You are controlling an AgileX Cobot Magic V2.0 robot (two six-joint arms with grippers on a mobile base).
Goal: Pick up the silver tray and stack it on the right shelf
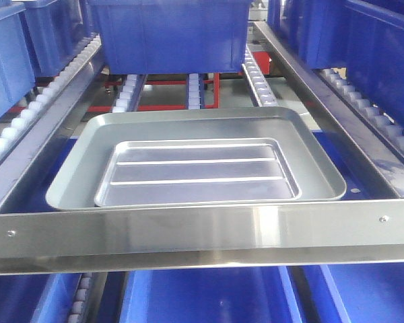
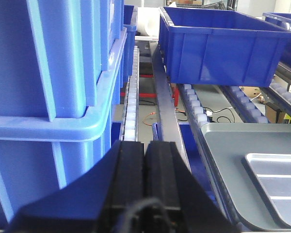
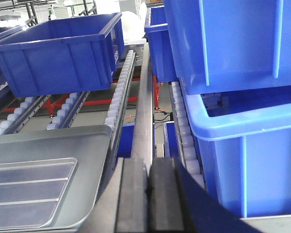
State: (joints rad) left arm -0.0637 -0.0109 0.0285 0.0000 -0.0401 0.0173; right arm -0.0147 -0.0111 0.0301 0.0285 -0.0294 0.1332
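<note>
The silver tray (image 1: 195,165) lies flat on the rollers of the shelf, just behind the brushed steel front bar (image 1: 202,232). Its two long ridges show on the bottom. No gripper appears in the front view. In the left wrist view my left gripper (image 2: 144,145) is shut with nothing between its pads, left of the tray (image 2: 233,160) and over a steel rail (image 2: 165,111). The right wrist view has my right gripper (image 3: 149,162) shut and holding nothing, to the right of the tray (image 3: 53,145) and above a steel rail (image 3: 143,111).
A blue bin (image 1: 168,33) stands on the rollers behind the tray. Stacked blue bins fill the left lane (image 2: 53,73) and the right lane (image 3: 242,97). More blue bins show below the front bar (image 1: 209,296). White roller rails (image 1: 259,81) flank the tray.
</note>
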